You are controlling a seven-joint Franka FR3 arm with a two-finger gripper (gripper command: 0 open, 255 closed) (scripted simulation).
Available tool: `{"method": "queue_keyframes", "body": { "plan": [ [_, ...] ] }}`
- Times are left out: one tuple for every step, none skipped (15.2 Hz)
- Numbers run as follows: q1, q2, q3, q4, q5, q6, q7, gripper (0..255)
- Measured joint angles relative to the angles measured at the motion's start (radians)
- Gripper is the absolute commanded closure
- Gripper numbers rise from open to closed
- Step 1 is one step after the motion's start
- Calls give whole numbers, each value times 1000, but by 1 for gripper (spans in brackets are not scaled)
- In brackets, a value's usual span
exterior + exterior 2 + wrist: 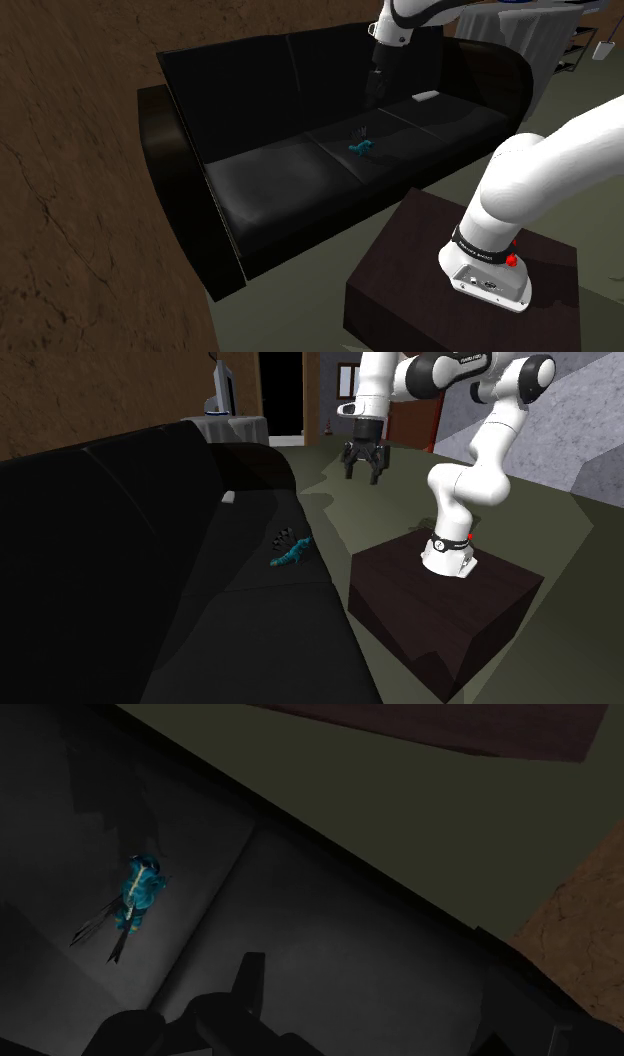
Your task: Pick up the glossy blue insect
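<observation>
One insect (291, 555) lies well apart frm hand (362, 475).

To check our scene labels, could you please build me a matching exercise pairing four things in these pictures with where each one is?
Things:
1. glossy blue insect
2. small flat white object
3. all-black two-finger gripper
4. dark brown box stand

Places:
A. on the floor before the black sofa
B. middle seat cushion
C. in the air, fingers open
D. end seat cushion at the shoulder view's right

Pairs: 1-B, 2-D, 3-C, 4-A.
</observation>
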Motion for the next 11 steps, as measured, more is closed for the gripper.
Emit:
{"method": "queue_keyframes", "body": {
  "plan": [
    [-2, 24, -19, -7, 0, 32, -18, 0],
    [-4, 53, -42, -4, -1, 60, -41, 0],
    [-5, 77, -60, -8, 2, 88, -58, 0],
    [-4, 103, -78, -7, 5, 115, -77, 0],
    [-3, 128, -95, -5, 11, 138, -95, 0],
    [-2, 157, -114, 0, 17, 162, -116, 0],
    [0, 183, -132, -3, 24, 191, -136, 0],
    [5, 226, -156, 8, 38, 222, -162, 0],
    [6, 255, -176, 14, 49, 244, -188, 0],
    [12, 289, -194, 26, 65, 264, -210, 0],
    [15, 323, -215, 33, 82, 287, -240, 0]
  ]
}}
